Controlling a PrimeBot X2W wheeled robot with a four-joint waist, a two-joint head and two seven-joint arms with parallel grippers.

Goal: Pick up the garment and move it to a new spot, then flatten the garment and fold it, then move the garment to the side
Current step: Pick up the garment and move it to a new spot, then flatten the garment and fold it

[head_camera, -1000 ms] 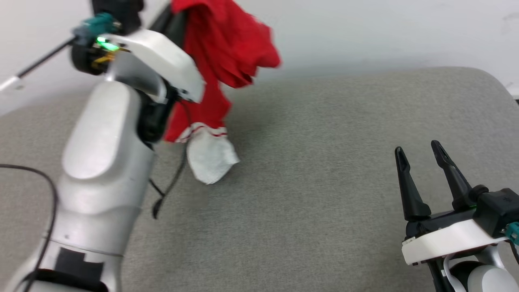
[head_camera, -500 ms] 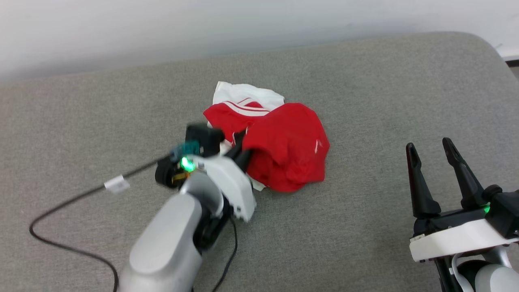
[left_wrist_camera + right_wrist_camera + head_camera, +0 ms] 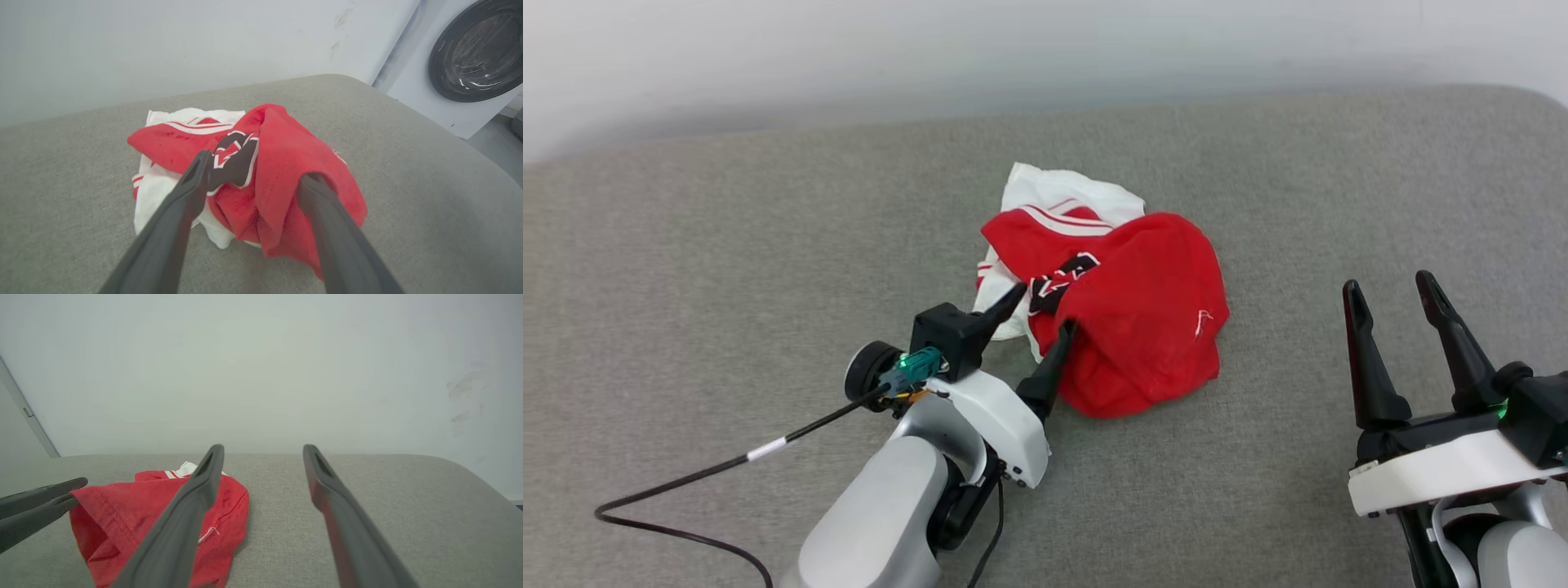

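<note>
Head above, 2 wrists seemingly low, sharing garment [image 3: 1143, 327]

grey fabric surface [image 3: 686, 269], crumpled red-and-white garment [image 3: 1152, 327] lying near its middle

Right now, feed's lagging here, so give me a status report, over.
Left gripper open, touching the garment. Right gripper open, apart from it. Garment crumpled on grey cushion. Nothing blocking.

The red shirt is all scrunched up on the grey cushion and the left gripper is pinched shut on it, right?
Not quite. The left gripper is open, its two fingers spread apart at the red shirt, as the left wrist view shows. The shirt is indeed scrunched up on the grey cushion.
</note>
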